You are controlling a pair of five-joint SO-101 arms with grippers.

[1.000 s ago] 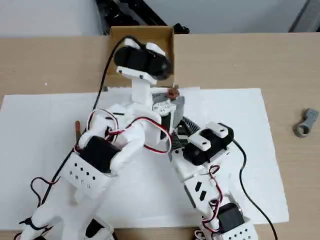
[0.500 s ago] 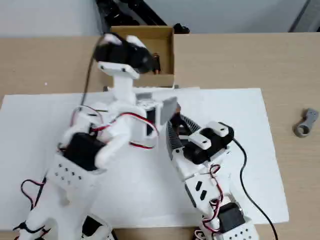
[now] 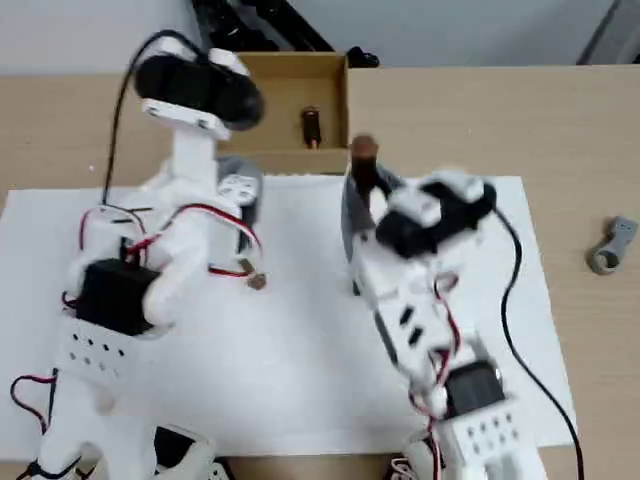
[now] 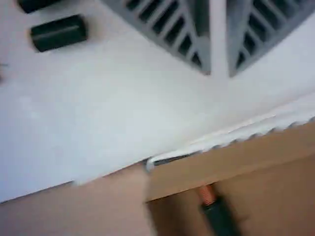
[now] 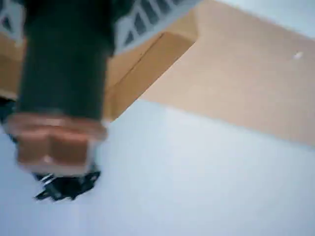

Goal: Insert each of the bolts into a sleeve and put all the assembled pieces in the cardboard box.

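Left gripper (image 4: 219, 66) withdrew, ajar, empty; right gripper (image 3: 362, 185) clamps 1 sleeved bolt (image 3: 363, 157); box (image 3: 290, 162) holds 1 assembly (image 3: 311, 126).

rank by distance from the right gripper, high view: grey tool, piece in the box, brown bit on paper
1. Piece in the box, just beyond the right gripper
2. Brown bit, on the paper, left side
3. Grey tool, far right

High view: fixed, overhead, looking down. Wrist views: close, facing white paper sheet (image 3: 300, 380) (image 4: 98, 108) (image 5: 197, 172) and brown cardboard box (image 3: 283, 63) (image 4: 236, 162) (image 5: 142, 64); shared with high.
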